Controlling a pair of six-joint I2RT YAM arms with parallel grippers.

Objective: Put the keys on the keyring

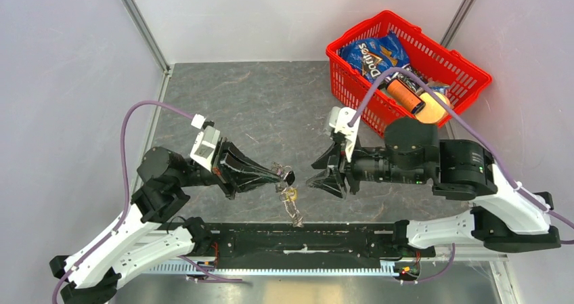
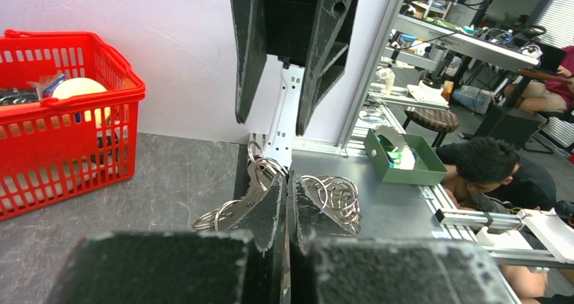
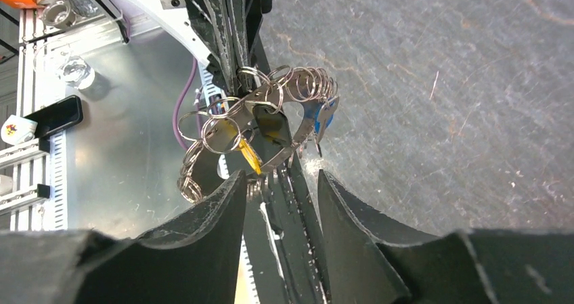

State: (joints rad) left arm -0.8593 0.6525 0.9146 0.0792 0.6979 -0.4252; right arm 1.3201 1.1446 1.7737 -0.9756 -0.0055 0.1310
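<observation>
So from the left wrist cam: the left gripper [image 2: 288,182] has its two black fingers pinched tight together, and the keyring [image 2: 333,194] is caught right at the tips, a messy bunch of silver loops spilling out on both sides. Straight across from it the right gripper [image 2: 272,124] hangs down from the top of the shot, jaws spread apart with nothing between them. Red basket [image 2: 68,124] sits off to the left on the grey table [image 2: 169,182], with something round and yellowish inside (can't tell what). Past the table edge there's a green box [image 2: 399,160], a stool [image 2: 433,118] and a dark-haired person [image 2: 493,168] bent low.
</observation>
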